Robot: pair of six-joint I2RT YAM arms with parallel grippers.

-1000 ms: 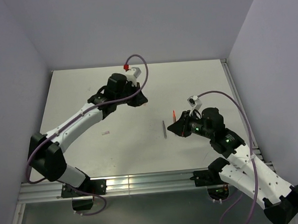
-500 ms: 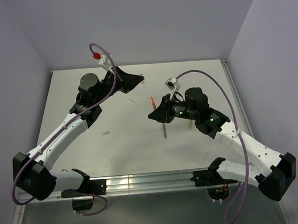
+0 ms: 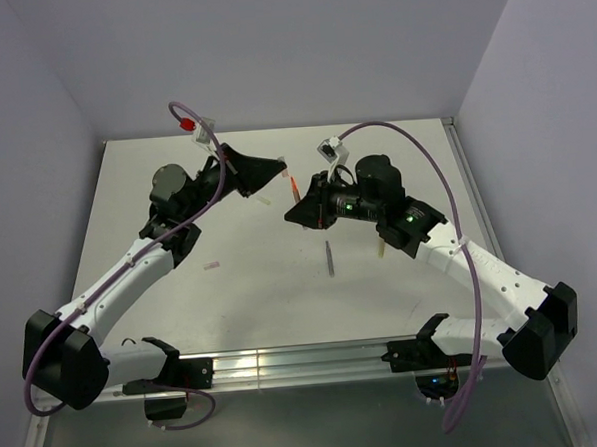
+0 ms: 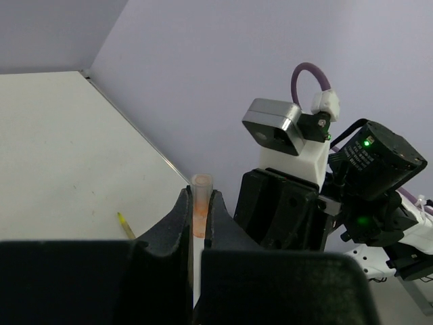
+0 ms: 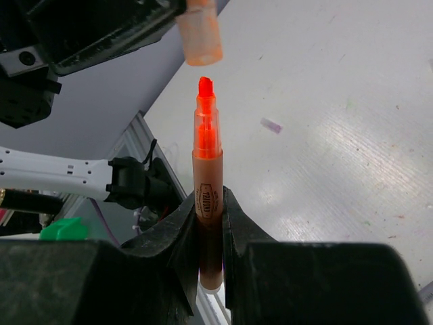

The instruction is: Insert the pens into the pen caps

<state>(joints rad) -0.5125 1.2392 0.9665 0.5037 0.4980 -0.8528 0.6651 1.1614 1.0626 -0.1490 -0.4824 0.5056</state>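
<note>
Left arm, right arm raised; orange pen faces orange cap.

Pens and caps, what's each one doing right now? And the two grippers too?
orange pen: in right gripper, bare tip just short of orange cap.
orange cap: in left gripper, not on yet.
dark pen: lying on table.
yellow pen: lying on table.
lilac cap: lying on table.
left gripper: shut on orange cap.
right gripper: shut on orange pen.

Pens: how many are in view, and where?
3. The orange-red pen is clamped in the right gripper; the dark pen lies on the table, near its middle; the yellow-green pen lies beside the right arm.
</note>
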